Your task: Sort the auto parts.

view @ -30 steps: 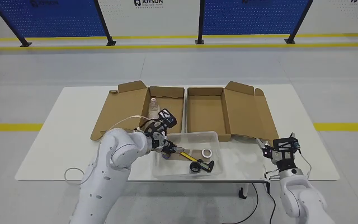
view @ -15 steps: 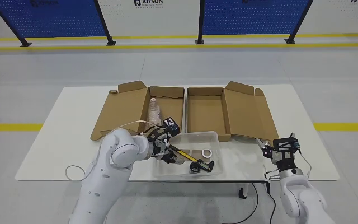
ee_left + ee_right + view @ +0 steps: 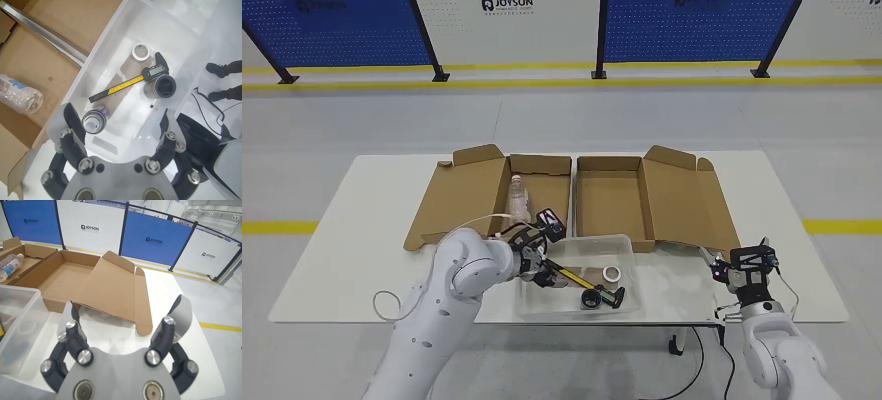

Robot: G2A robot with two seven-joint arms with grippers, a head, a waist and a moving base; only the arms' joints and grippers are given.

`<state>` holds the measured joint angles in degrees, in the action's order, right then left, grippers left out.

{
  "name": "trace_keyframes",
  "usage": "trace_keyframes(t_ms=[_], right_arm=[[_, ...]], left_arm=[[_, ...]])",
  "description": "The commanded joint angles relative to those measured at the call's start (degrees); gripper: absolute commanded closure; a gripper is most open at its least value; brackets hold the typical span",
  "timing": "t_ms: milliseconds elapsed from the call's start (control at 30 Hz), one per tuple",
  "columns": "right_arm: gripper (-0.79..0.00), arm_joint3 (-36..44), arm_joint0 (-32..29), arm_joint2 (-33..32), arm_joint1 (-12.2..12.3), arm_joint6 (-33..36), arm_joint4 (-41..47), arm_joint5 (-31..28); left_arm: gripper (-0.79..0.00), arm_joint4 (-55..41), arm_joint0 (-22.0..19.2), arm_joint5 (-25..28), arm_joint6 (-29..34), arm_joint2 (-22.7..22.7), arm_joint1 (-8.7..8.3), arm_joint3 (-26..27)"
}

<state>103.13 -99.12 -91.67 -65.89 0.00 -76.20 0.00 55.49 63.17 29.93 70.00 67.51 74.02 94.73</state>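
We judge the step in hand to be a pick from the clear bin (image 3: 166, 28), which stands at the near edge of the table (image 3: 362, 240), in front of two opened cardboard boxes. Our left gripper (image 3: 119, 113) hangs over the left end of the bin with its fingers spread wide and nothing between them. A small purple-sided can (image 3: 95, 121) lies just inside one finger, close to the pad, though we cannot tell whether they touch. Further right in the bin a caliper (image 3: 124, 85) lies slantwise across a brown sheet, its black head up against a metal bearing sleeve (image 3: 160, 87) on the near side. A white ring (image 3: 140, 52) sits just beyond the head, toward the far wall. The left box (image 3: 467, 200) holds a plastic bottle (image 3: 517, 197), and the right box (image 3: 614, 205) stands beside it with its flap folded out to the right. Our right gripper (image 3: 125, 303) rests released over the near right corner of the table, well apart from the bin. Most of the sorting looks to us undone, with four parts in the bin. For the next move we would shift the left gripper so the can sits midway between the fingers, lower it and close. The can sits near the bin wall, so the outer finger needs room there.
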Motion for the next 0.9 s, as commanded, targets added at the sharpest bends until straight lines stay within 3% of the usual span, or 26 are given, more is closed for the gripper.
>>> trace_keyframes(t_ms=[0, 867], right_arm=[[-0.785, 0.0, 0.0, 0.0, 0.0, 0.0, 0.0, 0.0], [-0.785, 0.0, 0.0, 0.0, 0.0, 0.0, 0.0, 0.0]], left_arm=[[-0.785, 1.03, -0.58, 0.03, 0.03, -0.54, -0.15, -0.83], [-0.785, 0.82, -3.22, -0.46, -0.68, -5.14, -1.46, -5.4]])
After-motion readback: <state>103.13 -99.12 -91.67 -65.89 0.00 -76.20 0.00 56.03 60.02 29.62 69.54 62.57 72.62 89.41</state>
